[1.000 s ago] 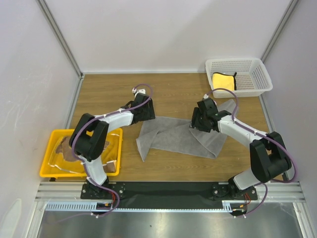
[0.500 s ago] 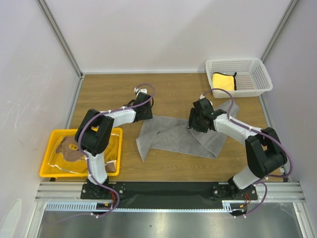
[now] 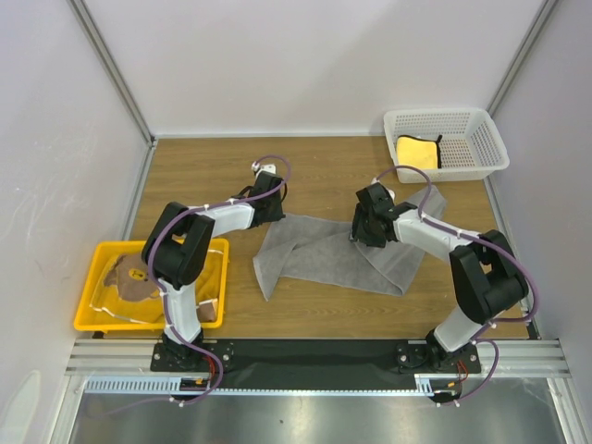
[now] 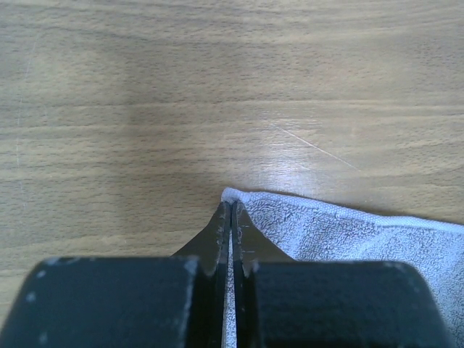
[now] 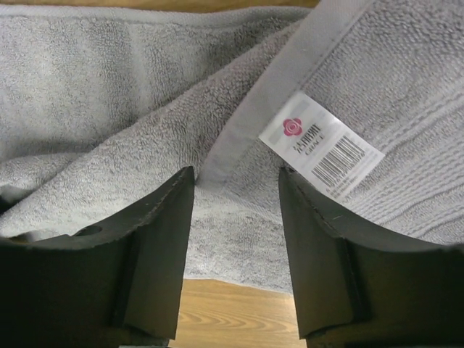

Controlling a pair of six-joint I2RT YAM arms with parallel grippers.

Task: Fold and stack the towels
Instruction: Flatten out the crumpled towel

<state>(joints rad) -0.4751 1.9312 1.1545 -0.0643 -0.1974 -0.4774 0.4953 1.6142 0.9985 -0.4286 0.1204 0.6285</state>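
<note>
The grey towel (image 3: pixel 324 257) lies crumpled in the middle of the wooden table. At the towel's far left corner (image 4: pixel 233 196) my left gripper (image 3: pixel 278 214) (image 4: pixel 230 208) is shut, with a strip of the cloth pinched between its fingers. My right gripper (image 3: pixel 355 232) (image 5: pixel 237 174) is open and low over the grey towel (image 5: pixel 109 87). Its fingers stand either side of a folded hem, beside a white barcode label (image 5: pixel 321 145). A black-edged yellow towel (image 3: pixel 418 151) lies in the white basket (image 3: pixel 481 139). The bear towel (image 3: pixel 128 276) lies in the yellow tray (image 3: pixel 92 319).
The white mesh basket stands at the far right corner and the yellow tray at the near left edge. White walls with metal rails close off the left, far and right sides. Bare wood (image 4: pixel 217 87) lies beyond the left gripper.
My left gripper has gone from open to shut on the towel's far left corner. The right gripper has shifted slightly left over the towel, its jaws a little narrower.
</note>
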